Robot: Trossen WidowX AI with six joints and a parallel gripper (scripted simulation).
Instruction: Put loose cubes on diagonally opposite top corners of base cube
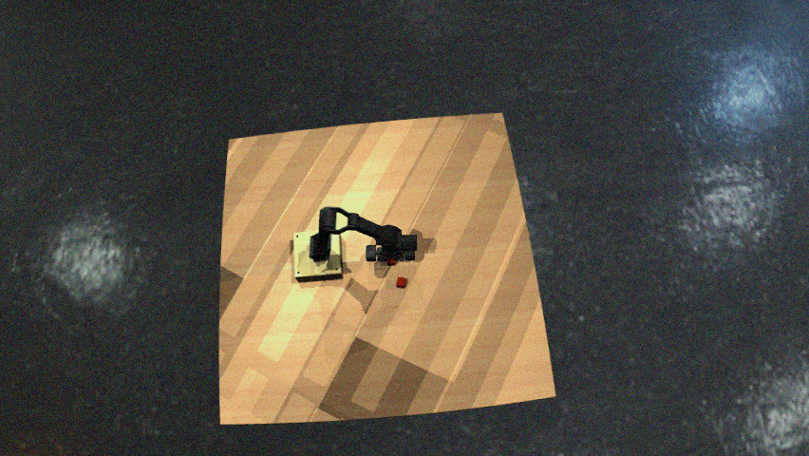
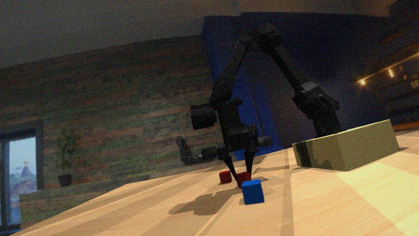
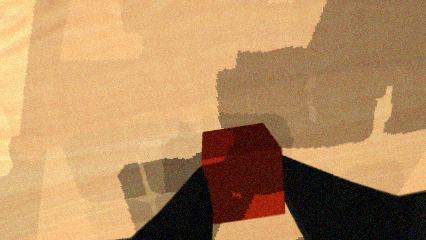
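My gripper point(image 2: 244, 179) point(image 3: 241, 169) points down and is shut on a red cube point(image 1: 391, 262) point(image 2: 244, 175) point(image 3: 247, 187), one finger on each side. I cannot tell if this cube is clear of the table. The other red cube point(image 1: 401, 281) point(image 2: 225, 177) lies loose on the table, a short way from the held one, and is out of the wrist view. The blue base cube point(image 2: 253, 193) stands on the table close to the gripper, nearer to the exterior view, with nothing on its top. It is hidden in the top view and not in the wrist view.
The arm's base stands on a pale yellow block point(image 1: 302, 269) point(image 2: 366, 148), well to one side of the cubes. The wooden table point(image 1: 463, 351) point(image 2: 316, 211) bears everything. The arm's shadows fall around the cubes.
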